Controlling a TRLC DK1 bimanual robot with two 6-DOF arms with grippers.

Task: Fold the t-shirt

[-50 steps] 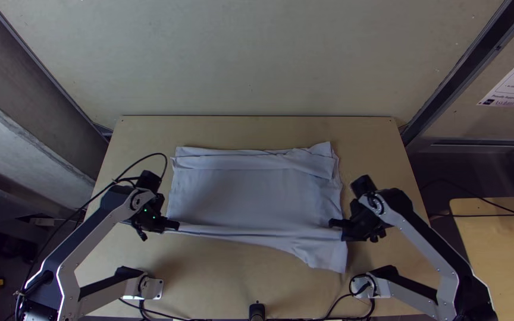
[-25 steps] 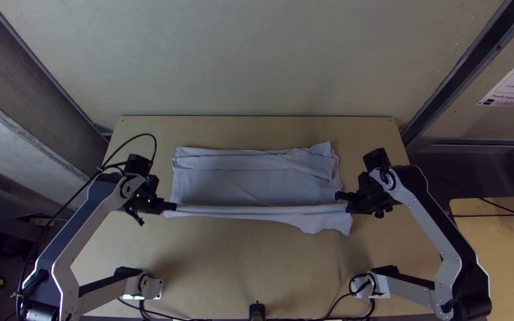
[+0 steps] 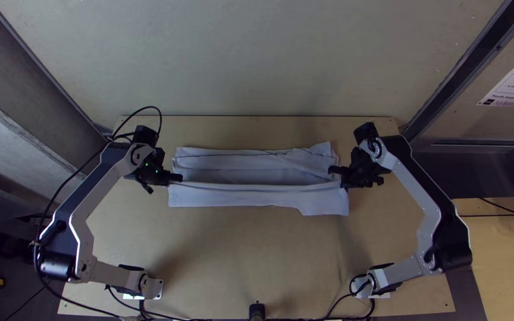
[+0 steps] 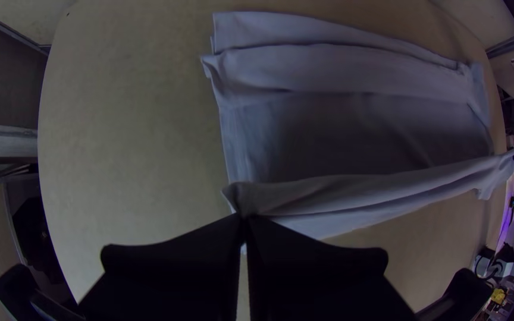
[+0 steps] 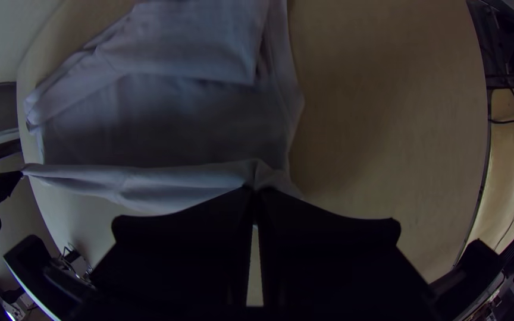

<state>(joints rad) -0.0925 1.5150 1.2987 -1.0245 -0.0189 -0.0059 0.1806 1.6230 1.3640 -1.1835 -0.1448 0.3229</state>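
Observation:
My left gripper [image 3: 176, 178] and my right gripper [image 3: 335, 171] hold the near edge of the pale t-shirt [image 3: 239, 196] at its two ends, the edge stretched between them above the rest. A folded strip runs along the cloth's far side, with the middle layer in shadow. In the left wrist view my left gripper [image 4: 243, 219] is shut on a corner of the t-shirt [image 4: 352, 65]. In the right wrist view my right gripper [image 5: 256, 191] is shut on the other end of that edge of the t-shirt [image 5: 179, 41].
Bare wooden table [image 3: 239, 255] lies between the cloth and the near edge. A small black post [image 3: 257, 310] stands at the near edge's middle, with cables on both sides. A wall [image 3: 251, 59] rises behind the table.
Both grippers have moved up the picture, toward the table's far side, carrying the t-shirt's near edge over its middle. The hanging part now covers less of the table toward the near side.

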